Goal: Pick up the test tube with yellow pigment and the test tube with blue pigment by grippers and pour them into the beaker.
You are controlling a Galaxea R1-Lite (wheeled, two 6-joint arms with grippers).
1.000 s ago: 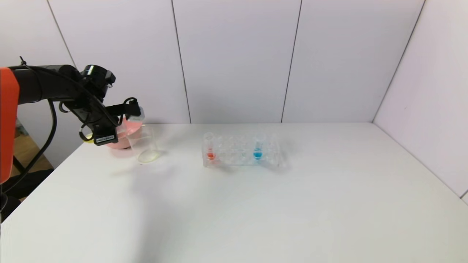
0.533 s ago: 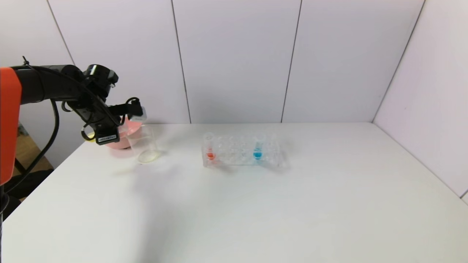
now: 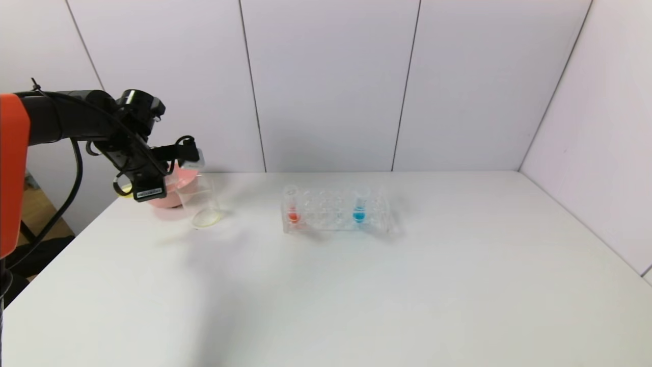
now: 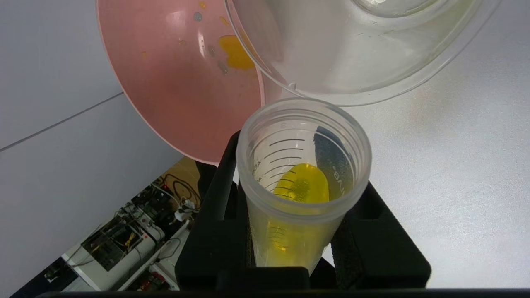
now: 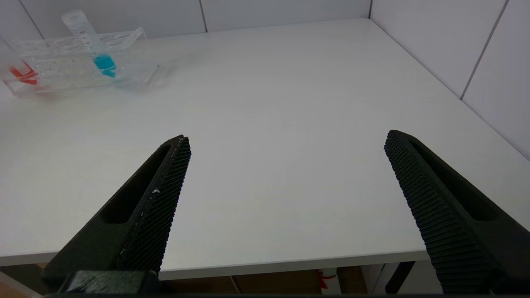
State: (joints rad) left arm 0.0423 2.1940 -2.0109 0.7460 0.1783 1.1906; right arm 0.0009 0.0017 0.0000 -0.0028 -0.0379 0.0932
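The left gripper point(image 4: 296, 248) is clamped on the yellow tube point(image 4: 300, 194), one black finger on each side of its clear wall. The tube is tilted, its open mouth aimed toward the beaker point(image 3: 199, 201), whose rim lies just ahead of the mouth in the left wrist view. Yellow liquid is seen pooled low in the tube, well short of the lip, so the yellow pour is judged to be unfinished. A faint yellowish film is visible in the beaker's base, but whether it comes from this tube cannot be told. Just beyond the gripper and touching or nearly touching the beaker sits a pink bowl point(image 4: 182, 78) with yellow stains inside.

The right gripper point(image 5: 285, 198) is held wide, nothing between its ribbed fingers, low over the near edge of the table point(image 3: 407, 285); it is out of the head view. The blue tube point(image 5: 93, 45) is seen far ahead of it and off to one side, standing upright in a clear rack point(image 3: 336, 211). A tube with red-orange liquid point(image 3: 292, 204) stands at the rack's other end, nearer the left gripper.

What is left, by this reading: more tilt so the yellow liquid runs into the beaker, then the blue tube is to be lifted from the rack and emptied likewise. The blue half is not yet begun.
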